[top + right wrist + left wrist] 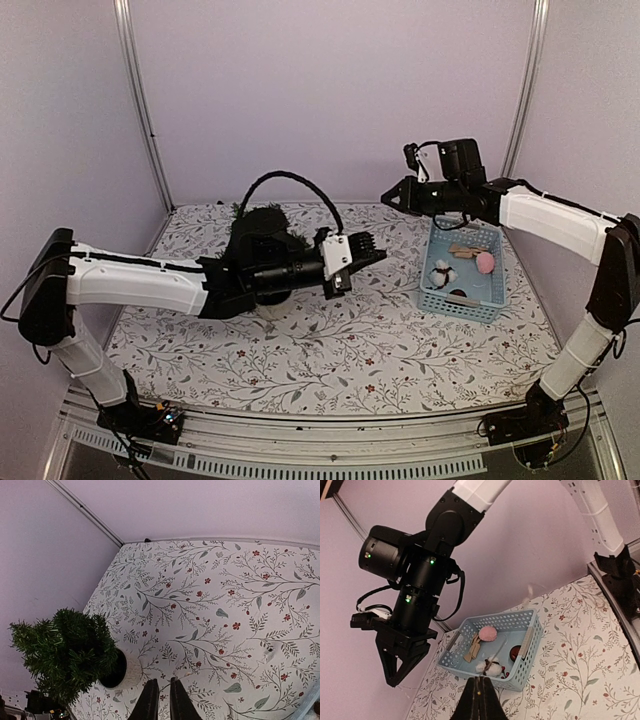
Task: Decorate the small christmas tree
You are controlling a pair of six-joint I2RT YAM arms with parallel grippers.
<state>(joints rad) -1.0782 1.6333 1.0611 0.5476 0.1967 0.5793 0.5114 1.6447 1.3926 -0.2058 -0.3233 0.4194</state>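
The tree point(65, 652) stood upright in its white pot point(131, 672) at the back left of the counter point(330, 350), just behind my left arm. My left fingers point(479, 700) were pressed together, empty. My right fingers point(153, 704) hung narrowly parted, holding nothing, near the blue basket point(458, 305).

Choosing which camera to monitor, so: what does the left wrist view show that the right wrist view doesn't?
Only left wrist: the whole blue basket holding ornaments, with the right arm raised beside it. Only right wrist: the small christmas tree in its white pot. Both: the floral tablecloth and the purple wall.
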